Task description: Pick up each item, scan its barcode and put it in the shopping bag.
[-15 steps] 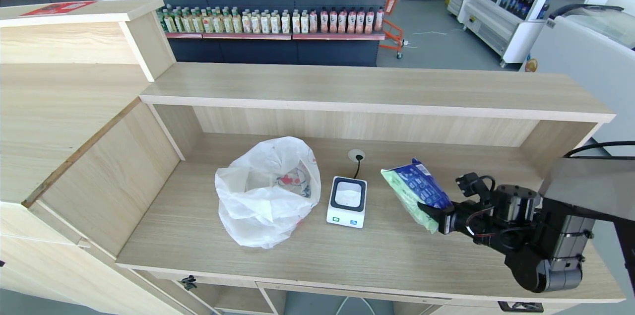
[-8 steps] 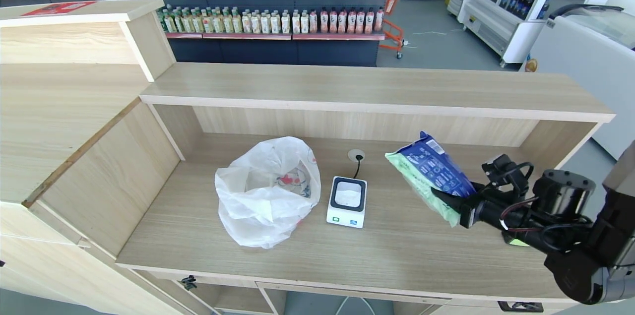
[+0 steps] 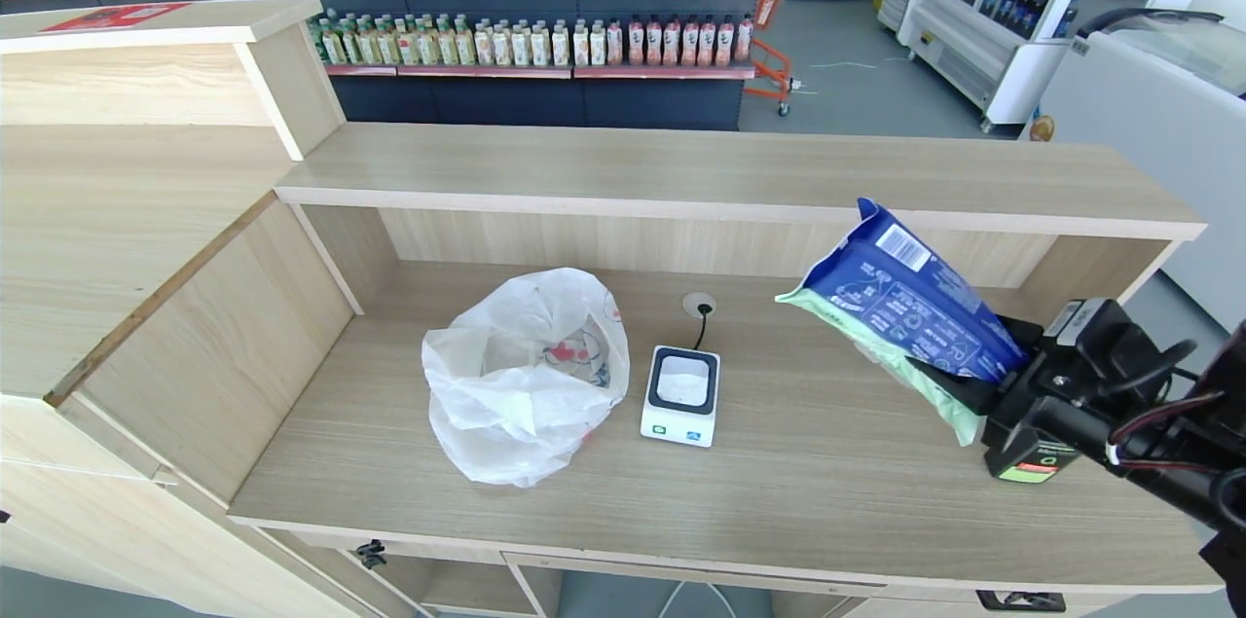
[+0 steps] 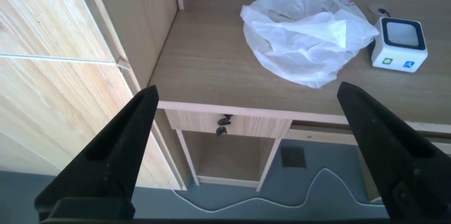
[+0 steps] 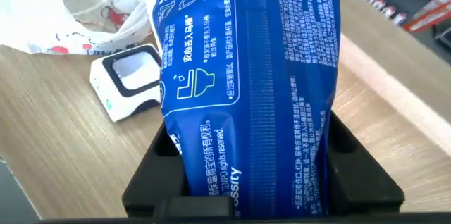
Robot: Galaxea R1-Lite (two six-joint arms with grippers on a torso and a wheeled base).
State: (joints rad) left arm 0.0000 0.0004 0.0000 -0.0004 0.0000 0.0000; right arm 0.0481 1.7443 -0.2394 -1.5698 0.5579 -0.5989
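Observation:
My right gripper (image 3: 978, 375) is shut on the lower end of a blue and green packet (image 3: 900, 307), held tilted above the right side of the counter, its barcode end up. The right wrist view has the blue packet (image 5: 261, 76) between the two black fingers (image 5: 158, 171). A white barcode scanner (image 3: 681, 394) stands mid-counter, left of the packet. The white plastic shopping bag (image 3: 526, 370) lies open left of the scanner. My left gripper (image 4: 246, 146) is open, hanging off the counter's front left, with the bag (image 4: 306, 30) and scanner (image 4: 399, 41) beyond it.
A raised wooden ledge (image 3: 740, 175) runs along the back of the counter (image 3: 779, 491), and a tall side panel (image 3: 127, 238) closes the left. A cable hole (image 3: 699, 305) sits behind the scanner. Drink shelves (image 3: 535, 39) and fridges (image 3: 1003, 5) stand in the room beyond.
My right gripper has lifted the packet up and to the right, away from the counter surface, tilting its barcode end higher. The bag and scanner have not moved.

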